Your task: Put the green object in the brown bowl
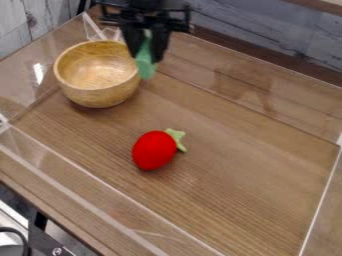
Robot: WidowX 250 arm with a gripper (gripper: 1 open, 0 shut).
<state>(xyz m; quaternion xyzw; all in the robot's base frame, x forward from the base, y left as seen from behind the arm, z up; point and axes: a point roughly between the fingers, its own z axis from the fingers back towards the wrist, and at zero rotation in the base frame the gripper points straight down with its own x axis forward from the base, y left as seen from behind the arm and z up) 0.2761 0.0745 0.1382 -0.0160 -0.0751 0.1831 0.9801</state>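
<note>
The green object (144, 62) is a thin light-green bar hanging upright from my gripper (146, 48), which is shut on its upper part. It hangs in the air just right of the brown bowl (96, 75), near that bowl's right rim. The bowl is a round tan wooden one at the left of the table, with nothing in it. The arm comes down from the top edge of the view.
A red strawberry-shaped toy (156, 149) with small green leaves lies on the wooden tabletop in the middle. Clear plastic walls (80, 205) run along the table's front and left edges. A clear stand (88, 22) sits behind the bowl.
</note>
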